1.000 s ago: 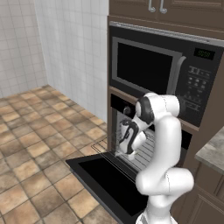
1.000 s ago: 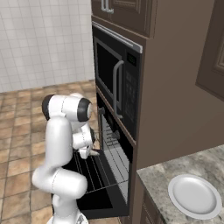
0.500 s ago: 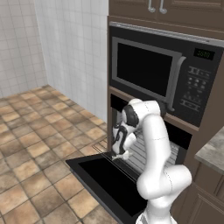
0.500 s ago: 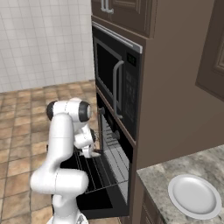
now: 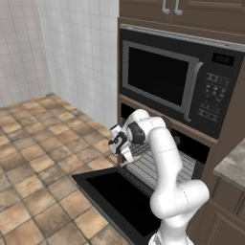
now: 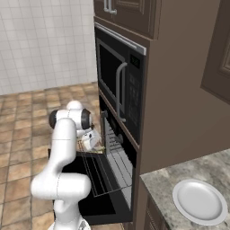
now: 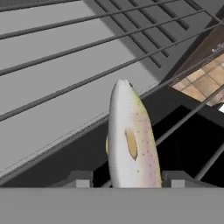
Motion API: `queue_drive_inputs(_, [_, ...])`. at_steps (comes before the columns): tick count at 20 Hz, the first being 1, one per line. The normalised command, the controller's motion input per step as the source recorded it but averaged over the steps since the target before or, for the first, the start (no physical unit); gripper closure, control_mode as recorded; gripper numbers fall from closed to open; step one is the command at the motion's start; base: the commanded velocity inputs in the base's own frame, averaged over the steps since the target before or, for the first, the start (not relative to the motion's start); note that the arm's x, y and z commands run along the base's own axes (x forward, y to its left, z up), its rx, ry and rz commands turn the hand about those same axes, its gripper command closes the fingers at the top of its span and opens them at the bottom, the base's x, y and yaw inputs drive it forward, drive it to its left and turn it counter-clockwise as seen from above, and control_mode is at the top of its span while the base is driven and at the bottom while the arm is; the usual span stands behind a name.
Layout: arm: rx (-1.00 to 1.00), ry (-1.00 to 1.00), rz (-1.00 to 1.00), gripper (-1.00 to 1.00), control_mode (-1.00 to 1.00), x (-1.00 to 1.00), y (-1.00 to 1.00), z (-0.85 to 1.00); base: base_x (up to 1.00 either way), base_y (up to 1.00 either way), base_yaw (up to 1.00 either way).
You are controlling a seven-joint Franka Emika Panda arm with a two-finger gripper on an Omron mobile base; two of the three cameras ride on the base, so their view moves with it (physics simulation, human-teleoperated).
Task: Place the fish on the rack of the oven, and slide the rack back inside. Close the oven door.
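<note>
Hand sits low over the pulled-out rack near the door's hinge edge, with the fish above the wires. Fish lies between the fingers, which stand slightly apart; can't tell if it's released. Versus earlier: arm has pulled back out of the oven.

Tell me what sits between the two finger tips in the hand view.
The fish lies lengthwise between the finger tips of the gripper, above the rack rods.
</note>
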Motion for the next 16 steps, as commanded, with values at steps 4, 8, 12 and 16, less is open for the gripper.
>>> queue_drive_inputs(4, [-0.05, -0.38, -0.10, -1.00, -1.00, -0.77, 0.09, 0.01, 0.00, 0.00, 0.00])
queue_drive_inputs(8, [0.00, -0.26, -0.12, -1.00, -1.00, -0.54, -0.02, 0.00, 0.00, 0.00, 0.00])
queue_drive_inputs(12, [0.00, -0.25, -0.07, -1.00, -1.00, -0.86, 0.13, 0.03, 0.00, 0.00, 0.00])
queue_drive_inputs(16, [0.00, -0.30, -0.08, -1.00, -1.00, -1.00, 0.57, 0.12, 0.00, 0.00, 0.00])
